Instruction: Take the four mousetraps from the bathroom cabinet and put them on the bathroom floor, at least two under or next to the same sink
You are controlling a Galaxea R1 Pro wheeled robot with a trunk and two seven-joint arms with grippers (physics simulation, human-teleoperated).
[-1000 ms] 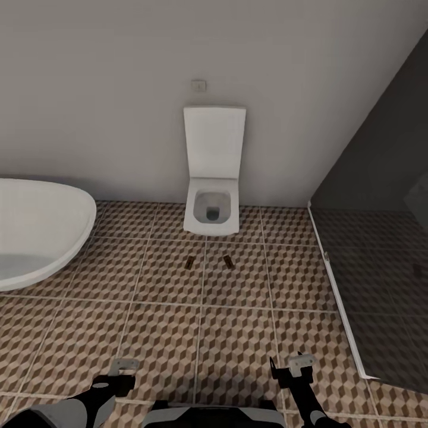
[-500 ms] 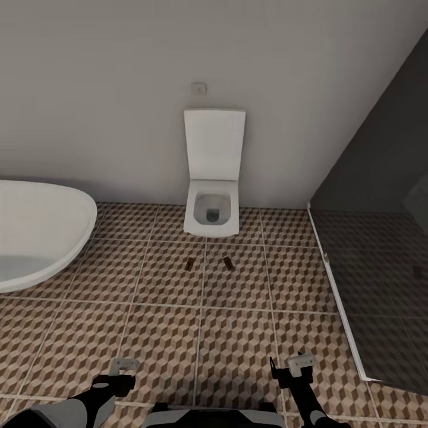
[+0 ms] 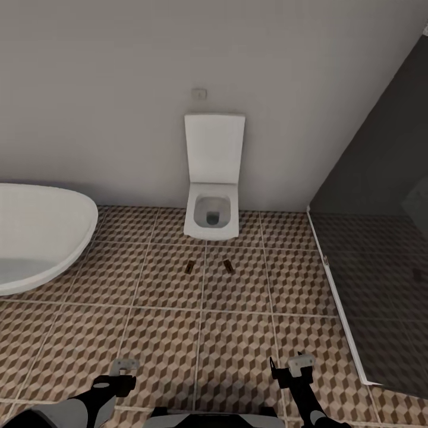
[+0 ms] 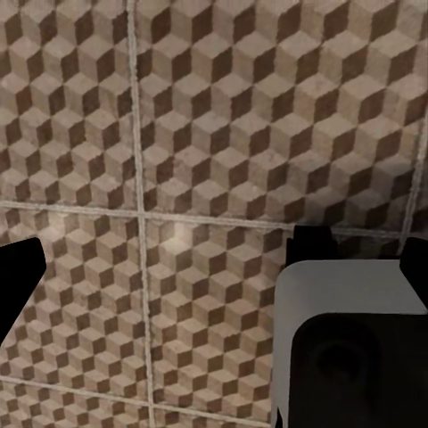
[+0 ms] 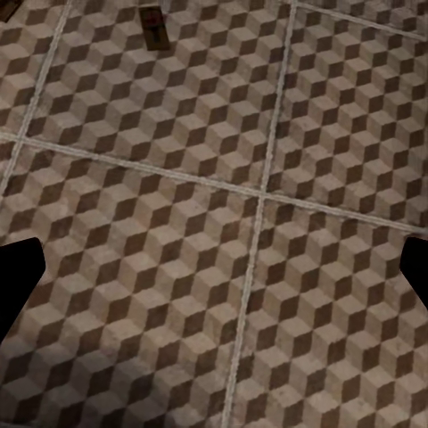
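Ahead on the bathroom floor (image 3: 238, 333), two mousetraps (image 3: 189, 267) (image 3: 227, 264) lie just before a white toilet (image 3: 211, 217). Both my left fingers (image 3: 123, 370) and right fingers (image 3: 292, 367) hang apart, empty. I judge I'm between fetches; next comes finding the cabinet again.

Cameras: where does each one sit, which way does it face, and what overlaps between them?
Head: high on the robot, angled forward and down at toilet, bathtub, two mousetraps; left gripper and right gripper at bottom.
Left wrist: faces bathroom floor; dark fingertips at edges.
Right wrist: faces floor, one mousetrap; fingertips at edges.
Shared: cube-pattern tiles, a mousetrap in head and right wrist.
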